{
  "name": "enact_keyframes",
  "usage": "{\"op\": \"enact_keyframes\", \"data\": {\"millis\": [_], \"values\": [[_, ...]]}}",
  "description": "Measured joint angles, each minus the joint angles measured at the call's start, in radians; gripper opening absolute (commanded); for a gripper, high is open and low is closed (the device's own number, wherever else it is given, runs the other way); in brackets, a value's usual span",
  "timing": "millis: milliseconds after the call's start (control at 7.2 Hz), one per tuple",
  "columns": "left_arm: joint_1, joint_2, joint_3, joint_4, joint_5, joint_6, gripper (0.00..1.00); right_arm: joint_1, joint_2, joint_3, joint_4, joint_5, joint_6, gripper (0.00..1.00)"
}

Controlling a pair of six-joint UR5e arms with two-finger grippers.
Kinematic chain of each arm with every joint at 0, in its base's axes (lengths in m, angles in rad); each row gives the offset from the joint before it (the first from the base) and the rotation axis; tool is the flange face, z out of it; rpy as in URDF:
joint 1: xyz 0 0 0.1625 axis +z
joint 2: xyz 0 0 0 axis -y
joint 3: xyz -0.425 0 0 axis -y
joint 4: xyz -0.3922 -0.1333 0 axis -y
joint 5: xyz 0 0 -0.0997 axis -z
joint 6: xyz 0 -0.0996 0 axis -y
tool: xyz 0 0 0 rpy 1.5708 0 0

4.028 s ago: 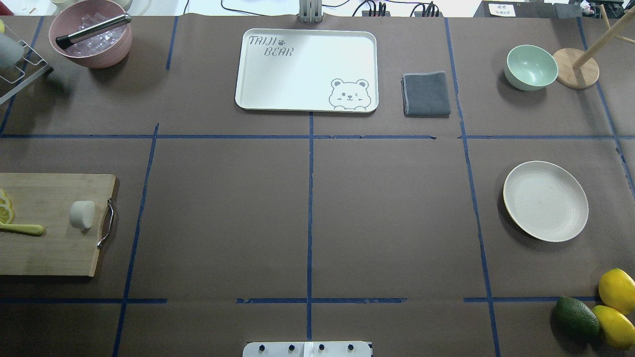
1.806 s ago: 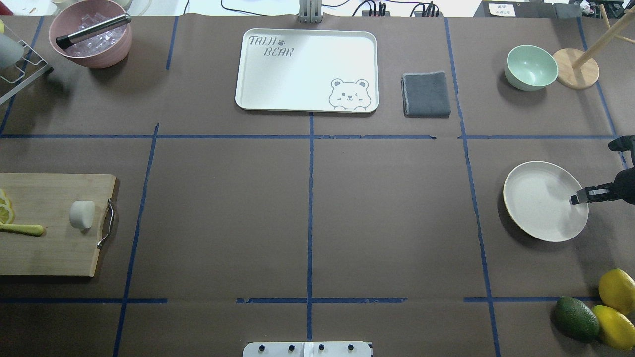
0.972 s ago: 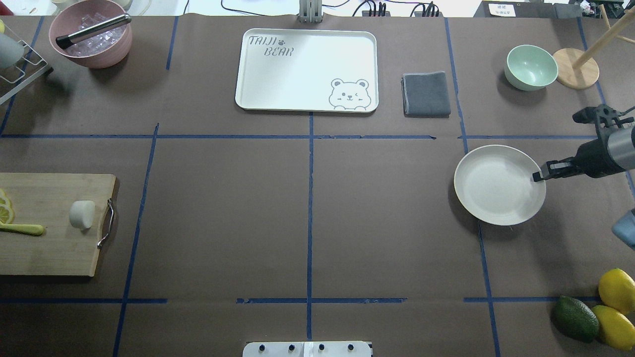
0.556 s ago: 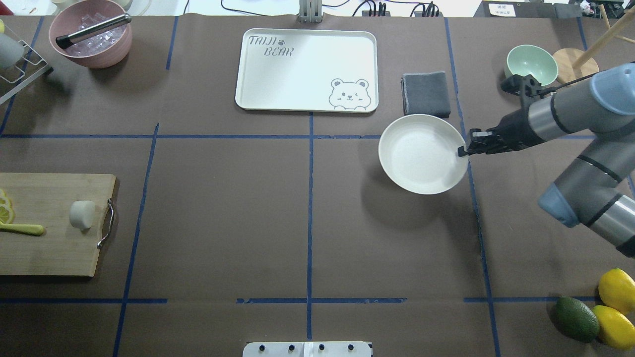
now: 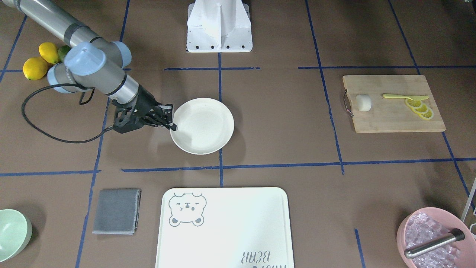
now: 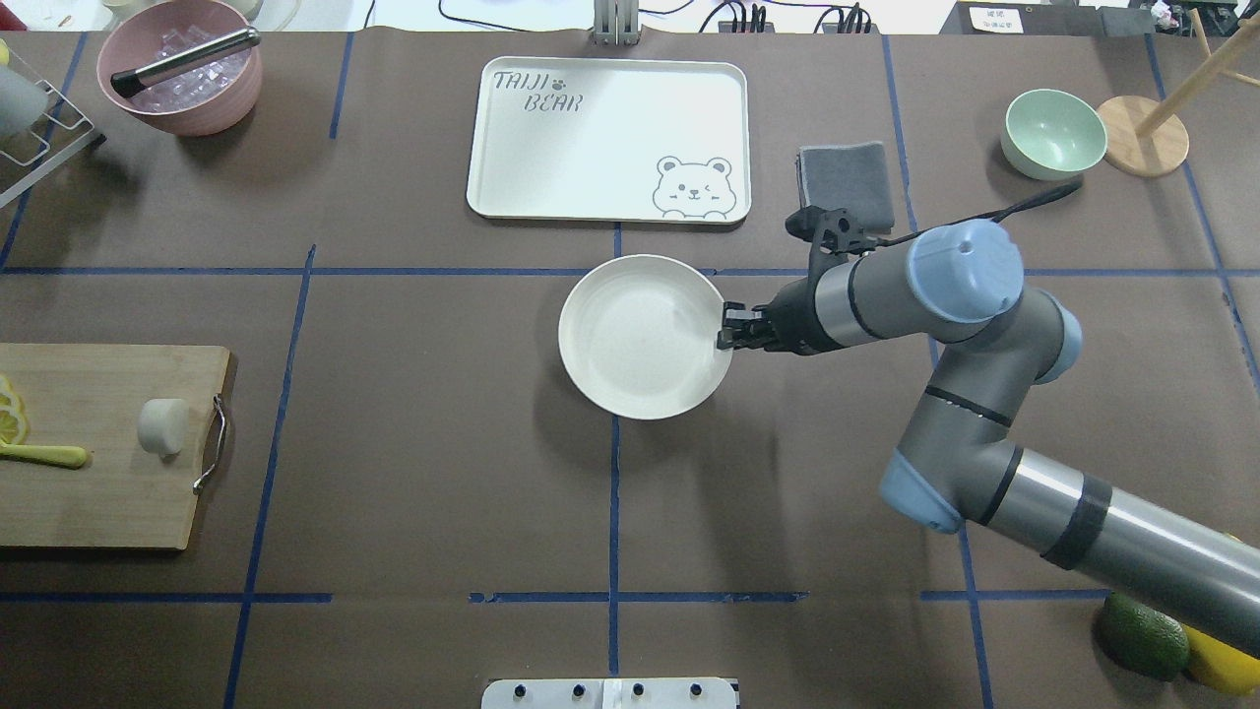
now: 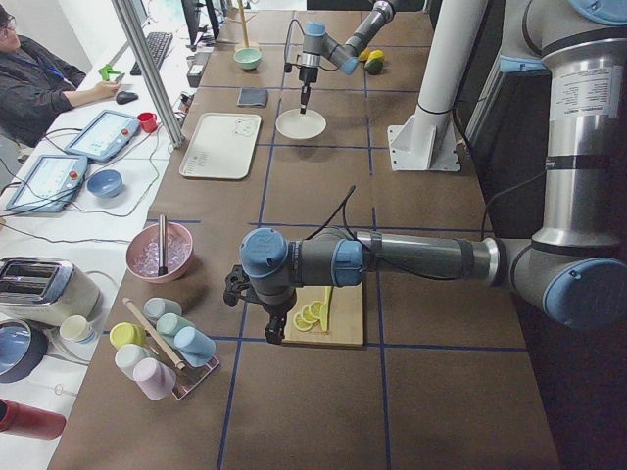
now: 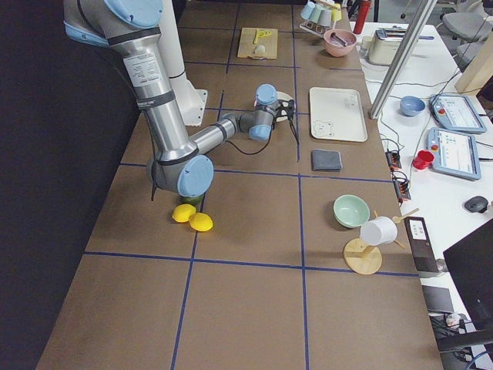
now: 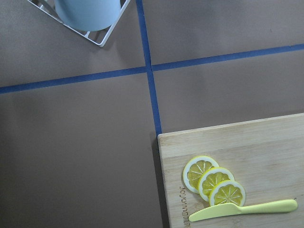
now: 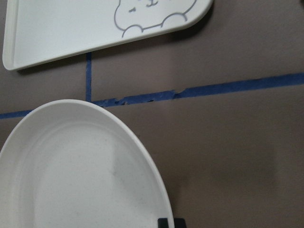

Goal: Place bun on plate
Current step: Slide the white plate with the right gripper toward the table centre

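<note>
"Where is the bun?"

"The bun (image 6: 162, 425) lies on the wooden board (image 6: 108, 502), far over on the left of the table. Nothing is touching it."

"And the plate?"

"The plate (image 6: 640, 340) is in the middle, near the bear tray (image 6: 607, 138), on the robot's side of it. The right gripper (image 6: 726, 338) has its two fingers pinched tight on the plate's right rim."

"What about the other hand?"

"The left gripper (image 7: 235, 289) hangs by the board's end, near the lemon slices (image 9: 213, 180). I cannot tell if its fingers are apart or together."

"How should the plate go down?"

"Flat and slow, I think, at a spot the left arm can reach. Then the fingers should let go gently so it does not tip or slide."
</note>
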Motion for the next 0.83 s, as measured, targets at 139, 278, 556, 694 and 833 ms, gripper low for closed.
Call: {"op": "enact_keyframes", "data": {"millis": [139,278,556,694,833], "values": [[0.000,0.000,0.000,0.000,0.000,0.000,1.00,-0.040,0.030,-0.001,-0.050,-0.044,0.014,0.05],[0.000,0.001,0.000,-0.001,-0.001,0.000,1.00,-0.068,0.043,-0.002,-0.078,-0.074,0.018,0.61],[0.004,0.001,0.000,-0.001,-0.001,0.000,1.00,-0.092,0.050,-0.003,-0.094,-0.105,0.021,1.00],[0.005,0.002,0.000,-0.001,-0.001,0.000,1.00,-0.094,0.051,-0.003,-0.100,-0.109,0.020,1.00],[0.006,0.002,0.000,-0.001,-0.001,0.000,1.00,-0.087,0.051,0.000,-0.117,-0.108,0.019,1.00]]}}
